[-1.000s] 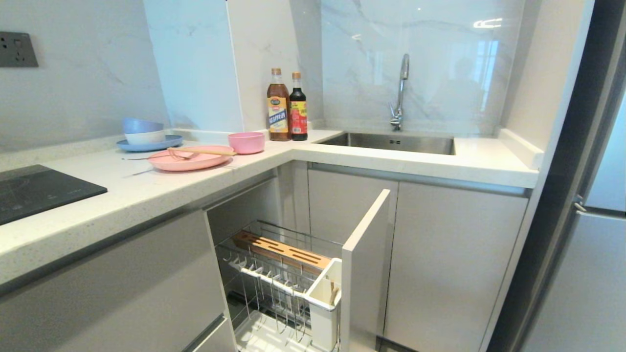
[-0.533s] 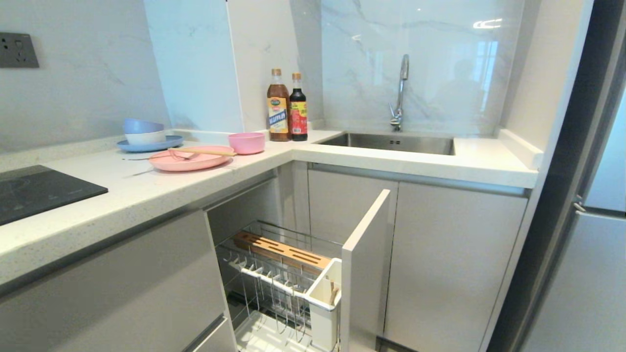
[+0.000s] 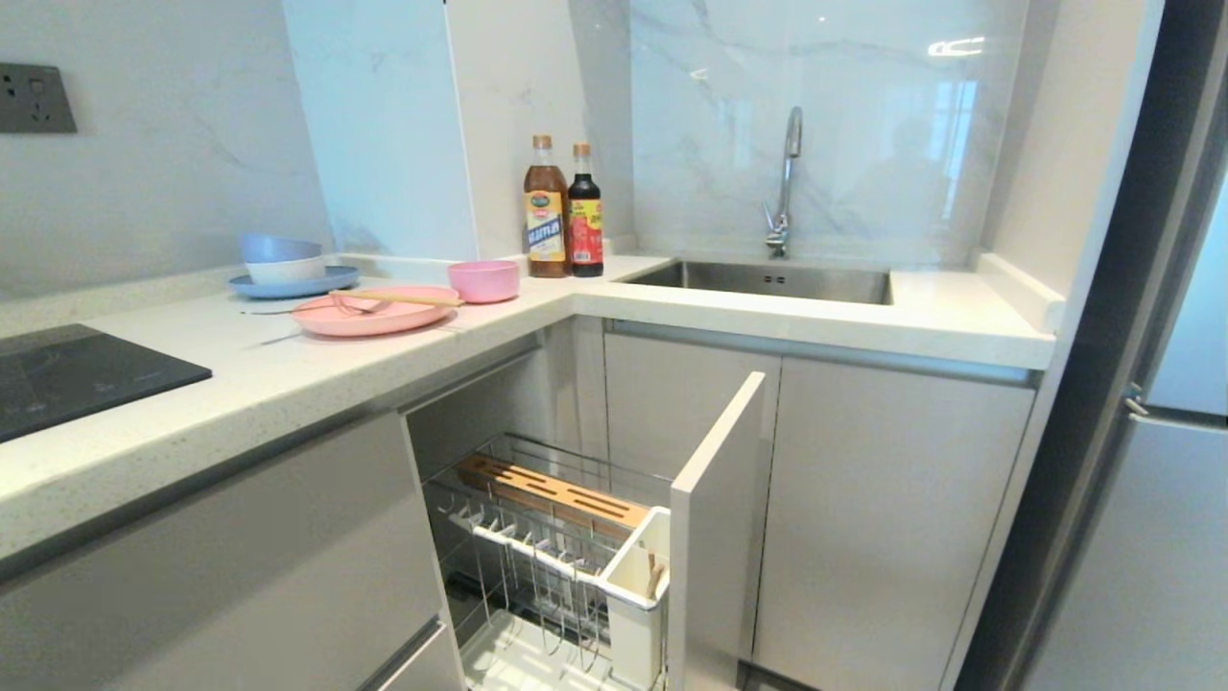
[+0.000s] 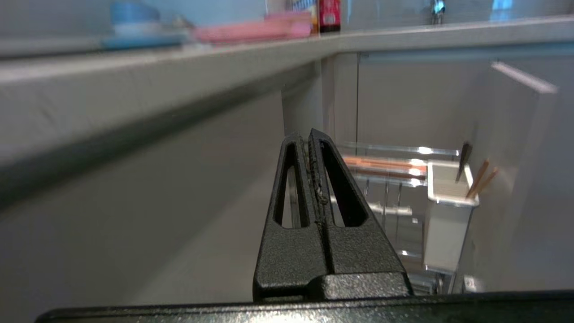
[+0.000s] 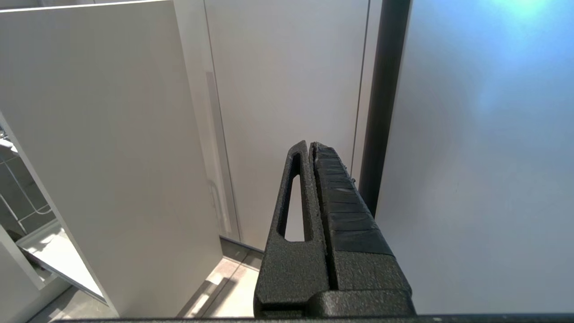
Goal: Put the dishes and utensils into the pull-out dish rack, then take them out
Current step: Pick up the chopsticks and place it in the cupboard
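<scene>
On the counter a pink plate (image 3: 374, 315) carries wooden chopsticks (image 3: 398, 297) and the tines of a silver fork (image 3: 307, 309). A pink bowl (image 3: 484, 279) stands just right of it. Below, the pull-out dish rack (image 3: 523, 547) is drawn out, showing its wooden strip (image 3: 552, 494) and a white utensil cup (image 3: 638, 595) with some sticks in it. Neither arm shows in the head view. My left gripper (image 4: 308, 134) is shut and empty, low under the counter edge and facing the rack (image 4: 385, 154). Facing a cabinet door, my right gripper (image 5: 310, 144) is shut and empty.
A blue plate with stacked bowls (image 3: 288, 269) sits behind the pink plate. Two sauce bottles (image 3: 564, 206) stand in the corner, with a sink (image 3: 767, 280) and tap to the right. A black hob (image 3: 77, 369) lies left. The rack's front panel (image 3: 715, 537) juts out; a fridge (image 3: 1151, 480) stands right.
</scene>
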